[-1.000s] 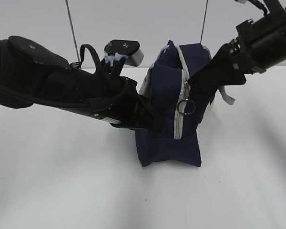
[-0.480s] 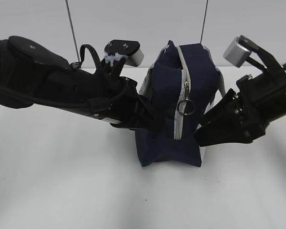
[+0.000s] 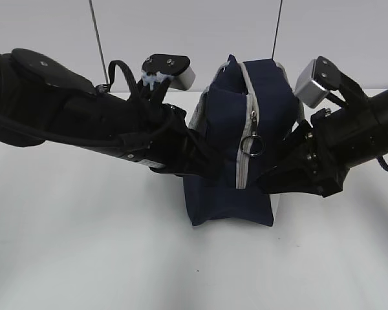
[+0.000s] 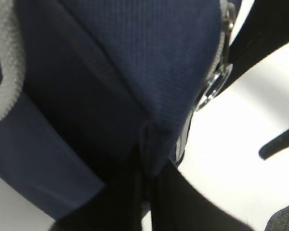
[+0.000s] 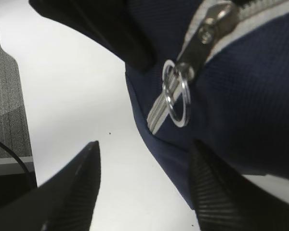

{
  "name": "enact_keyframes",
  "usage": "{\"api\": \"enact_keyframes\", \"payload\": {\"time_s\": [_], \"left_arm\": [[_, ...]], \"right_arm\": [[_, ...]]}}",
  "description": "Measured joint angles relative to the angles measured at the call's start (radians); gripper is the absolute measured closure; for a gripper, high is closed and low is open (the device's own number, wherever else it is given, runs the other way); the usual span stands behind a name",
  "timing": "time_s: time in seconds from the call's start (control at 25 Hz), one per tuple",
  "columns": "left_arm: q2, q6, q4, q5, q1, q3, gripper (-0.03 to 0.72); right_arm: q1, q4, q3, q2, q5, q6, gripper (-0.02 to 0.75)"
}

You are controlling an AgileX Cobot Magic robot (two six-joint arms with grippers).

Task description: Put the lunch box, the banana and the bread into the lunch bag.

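The exterior camera looks down at a slant from the front at the surface [image 3: 84,245], with the lunch bag [image 3: 226,129] at centre. Both wrist cameras sit very close to the bag — the left from its left flank, the right from the opposite side. All three views share the zipper's ring pull [image 3: 252,144].

The lunch bag [image 3: 229,129] stands upright near the middle of the table [image 3: 84,245], toward its far edge, with a narrow end turned to the near edge. It is navy blue fabric with grey straps showing at both flanks. A grey zipper [image 3: 246,139] runs down that end, closed, and its metal ring pull [image 5: 176,98] hangs about halfway down.
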Motion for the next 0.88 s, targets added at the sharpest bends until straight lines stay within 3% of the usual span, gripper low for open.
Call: {"api": "enact_keyframes", "payload": {"time_s": [0.48,0.88], "left_arm": [[0.000,0.000,0.000,0.000,0.000,0.000,0.681],[0.000,0.000,0.000,0.000,0.000,0.000,0.681]], "right_arm": [[0.000,0.157,0.000,0.009,-0.003,-0.113,0.317],[0.000,0.220,0.000,0.018,0.011,-0.115,0.506]]}}
